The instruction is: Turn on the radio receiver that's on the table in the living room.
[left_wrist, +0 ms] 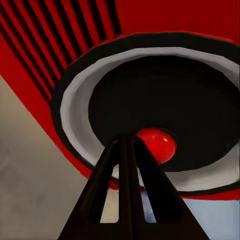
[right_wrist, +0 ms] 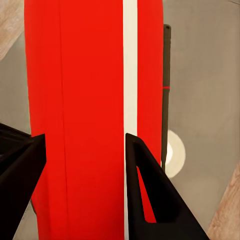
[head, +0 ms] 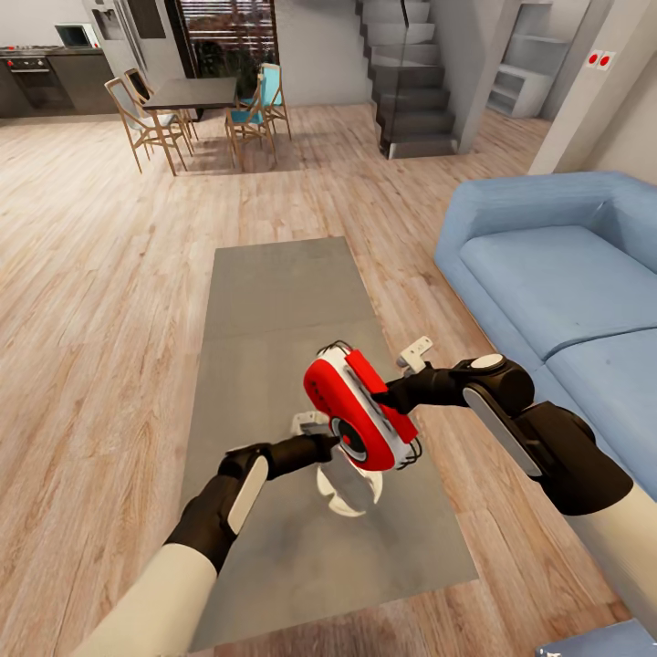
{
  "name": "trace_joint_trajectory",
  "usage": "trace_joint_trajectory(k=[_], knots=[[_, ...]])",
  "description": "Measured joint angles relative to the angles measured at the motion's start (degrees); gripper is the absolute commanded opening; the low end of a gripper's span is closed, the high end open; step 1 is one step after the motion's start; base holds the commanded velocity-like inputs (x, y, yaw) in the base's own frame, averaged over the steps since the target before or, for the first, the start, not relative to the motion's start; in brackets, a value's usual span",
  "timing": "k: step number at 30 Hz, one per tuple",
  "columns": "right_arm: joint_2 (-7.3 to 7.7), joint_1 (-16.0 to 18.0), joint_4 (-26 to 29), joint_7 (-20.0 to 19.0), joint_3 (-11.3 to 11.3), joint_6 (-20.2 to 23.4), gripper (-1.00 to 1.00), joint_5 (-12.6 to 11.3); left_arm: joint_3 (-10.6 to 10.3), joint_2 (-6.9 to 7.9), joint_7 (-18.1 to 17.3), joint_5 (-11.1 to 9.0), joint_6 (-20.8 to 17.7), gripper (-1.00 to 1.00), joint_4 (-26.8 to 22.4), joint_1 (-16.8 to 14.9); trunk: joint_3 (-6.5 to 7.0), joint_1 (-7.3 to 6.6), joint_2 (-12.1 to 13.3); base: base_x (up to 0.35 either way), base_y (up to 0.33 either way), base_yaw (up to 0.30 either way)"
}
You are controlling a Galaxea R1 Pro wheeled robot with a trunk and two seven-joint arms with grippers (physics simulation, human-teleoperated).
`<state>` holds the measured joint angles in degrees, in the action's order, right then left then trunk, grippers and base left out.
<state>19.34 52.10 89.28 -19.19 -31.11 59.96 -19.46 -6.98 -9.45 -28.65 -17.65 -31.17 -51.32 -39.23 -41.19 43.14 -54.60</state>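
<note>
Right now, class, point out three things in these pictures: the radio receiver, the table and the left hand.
radio receiver (head: 358, 412): head view, on its red body.
table (head: 274, 301): head view, on the bare grey top beyond the radio.
left hand (left_wrist: 131, 145): left wrist view, at its closed fingertips by the dial's red centre.

- The small red radio with white edges (head: 360, 422) is behind the right gripper's fingertips in the head view.
- At 2 o'clock, the large blue sofa (head: 557, 283) is cut by the edge.
- The white object (head: 349, 488) under the radio is unclear.

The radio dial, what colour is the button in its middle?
Red, set in a black dial ringed white; the left wrist view shows it best.
</note>
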Motion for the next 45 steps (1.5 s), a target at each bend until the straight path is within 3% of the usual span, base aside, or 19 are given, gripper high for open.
trace_joint_trajectory(k=[31,38,45], knots=[[-0.01,0.00,0.00,-0.11,-0.09,-0.01,-1.00,0.07,-0.36,-0.55,0.00,-0.38,4.62,-1.00,3.49,-0.06,0.00,0.00,0.00,0.000,0.000,0.000],[0.01,0.01,-0.02,-0.09,-0.08,-0.12,-1.00,0.89,-3.97,-0.55,0.02,-0.70,5.51,-1.00,3.60,-0.06,0.00,0.00,0.00,0.000,0.000,0.000],[0.01,0.01,-0.02,-0.07,-0.07,-0.15,-1.00,1.10,-4.92,-0.54,0.03,-1.20,5.69,-1.00,3.67,-0.06,0.00,0.00,0.00,0.000,0.000,0.000]])
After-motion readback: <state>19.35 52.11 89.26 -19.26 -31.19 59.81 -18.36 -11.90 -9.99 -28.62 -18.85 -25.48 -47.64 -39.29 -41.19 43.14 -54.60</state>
